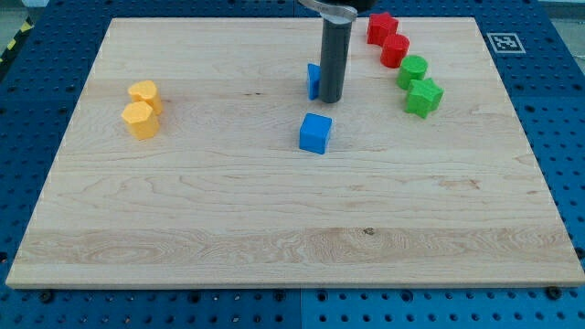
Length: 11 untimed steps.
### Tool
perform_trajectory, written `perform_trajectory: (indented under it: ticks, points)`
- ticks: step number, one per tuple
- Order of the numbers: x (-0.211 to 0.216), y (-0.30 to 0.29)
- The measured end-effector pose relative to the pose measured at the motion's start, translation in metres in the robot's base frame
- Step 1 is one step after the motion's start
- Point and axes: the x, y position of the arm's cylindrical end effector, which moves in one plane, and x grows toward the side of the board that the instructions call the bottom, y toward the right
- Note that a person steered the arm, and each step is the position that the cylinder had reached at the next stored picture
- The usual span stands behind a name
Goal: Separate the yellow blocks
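Two yellow blocks sit touching at the view's left: one (144,94) just above, a hexagon-like one (140,120) just below it. My tip (330,99) stands near the board's upper middle, far to the right of the yellow blocks. It is against the right side of a blue block (313,80) that the rod partly hides. A blue cube (315,133) lies just below the tip.
A red star block (381,26) and a red round block (395,50) sit at the top right. A green round block (412,71) and a green star block (424,96) sit just below them. The wooden board (292,256) lies on a blue pegboard table.
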Motion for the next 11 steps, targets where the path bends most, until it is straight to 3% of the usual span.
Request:
perform_trajectory:
  ticks: [3, 6, 9, 11]
  points:
    - [-0.019, -0.074]
    - [-0.042, -0.295]
    - [0.001, -0.317]
    - [0.012, -0.275]
